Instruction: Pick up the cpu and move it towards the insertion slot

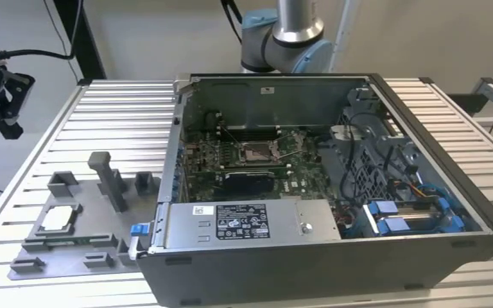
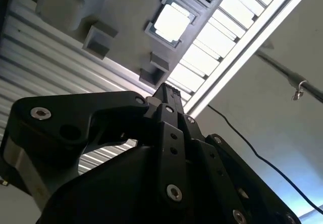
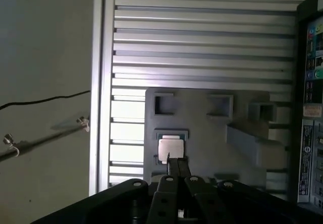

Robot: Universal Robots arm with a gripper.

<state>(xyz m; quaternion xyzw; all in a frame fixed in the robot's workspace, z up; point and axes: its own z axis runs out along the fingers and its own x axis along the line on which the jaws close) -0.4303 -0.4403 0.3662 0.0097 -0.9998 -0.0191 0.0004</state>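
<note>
Exterior view's lower left: the cpu [image 1: 58, 219] sits nested in its grey fixture [image 1: 101, 256] (squared for my pickup), my gripper [image 3: 176, 162] pointing at it, jaws together, empty.

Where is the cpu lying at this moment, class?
In the exterior view the cpu lies in a square recess of the grey fixture plate, at the exterior view's left of the open computer case, apart from the insertion slot.

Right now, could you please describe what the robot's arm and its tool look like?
The silver tubular arm has grey joints with light-blue caps. The matte-black angular tool is built of linked plates dotted with silver screw heads, narrowing to slim fingers.
</note>
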